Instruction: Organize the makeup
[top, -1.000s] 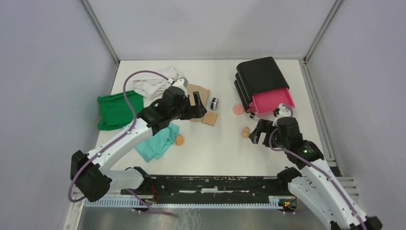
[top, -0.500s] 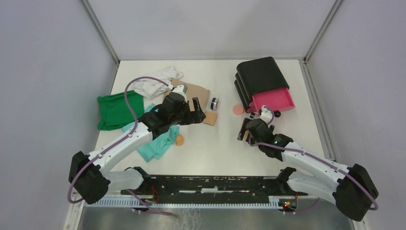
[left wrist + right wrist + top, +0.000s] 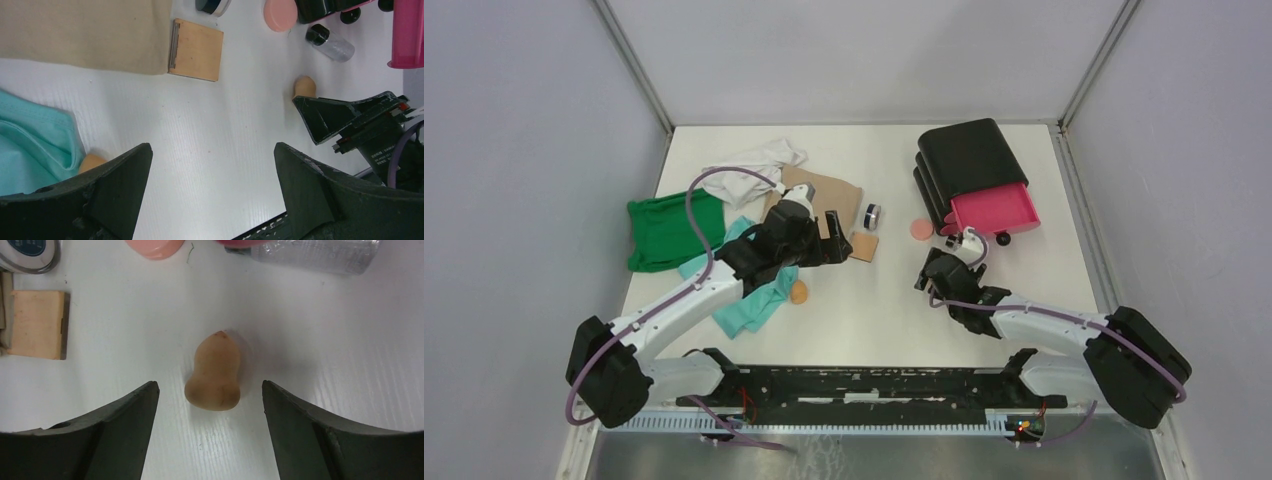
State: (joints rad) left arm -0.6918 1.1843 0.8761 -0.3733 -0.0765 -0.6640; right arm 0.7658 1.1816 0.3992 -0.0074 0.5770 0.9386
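Grey walls (image 3: 524, 150) stand around a white table (image 3: 874, 310). The left gripper (image 3: 212, 150) hangs wide open and holds nothing. Mid-table lie the square pad (image 3: 196, 50), the jar (image 3: 27, 252), its blue label too small to read, and the pink puff (image 3: 155, 247). The right gripper (image 3: 209, 387) is open, one finger each side of the tan sponge (image 3: 214, 372), not touching.

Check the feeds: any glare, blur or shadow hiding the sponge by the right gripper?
Right wrist: tan sponge sharp, glare-free, soft shadow beside it. Left wrist: small but in focus. Top external: even light, yet the right gripper covers it.
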